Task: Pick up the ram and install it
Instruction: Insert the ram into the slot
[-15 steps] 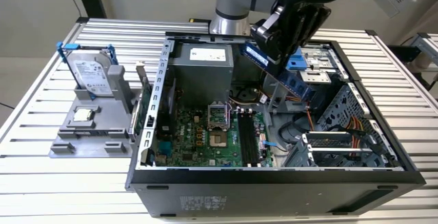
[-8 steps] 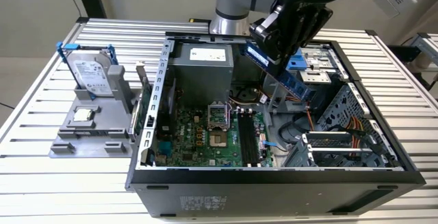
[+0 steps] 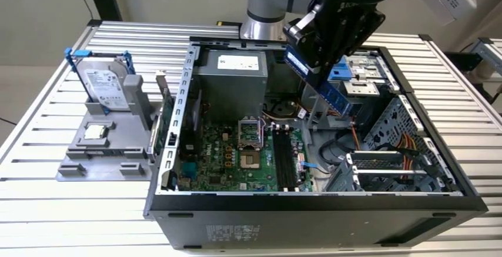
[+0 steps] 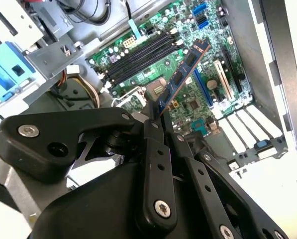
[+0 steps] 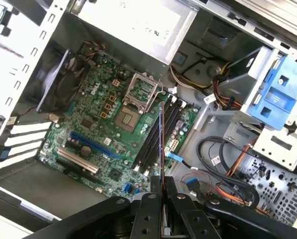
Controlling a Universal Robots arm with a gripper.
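Upright tool [image 4: 155, 115], ram [image 4: 183, 72] in grip

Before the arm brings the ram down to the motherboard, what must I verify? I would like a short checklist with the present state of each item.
1. Grip on the ram: ok, the gripper is shut on the middle of it.
2. The memory slots are free: ok, the black slots look empty in both wrist views.
3. Ram in line with the slots: not yet, in the first wrist view its edge runs at an angle to them.
4. Ram clear of other parts: ok, in the exterior view it hangs above the open computer case, touching nothing.
5. Notch side matches the slot: cannot tell.
6. The blue cable is off the slots: ok, it lies beside them.
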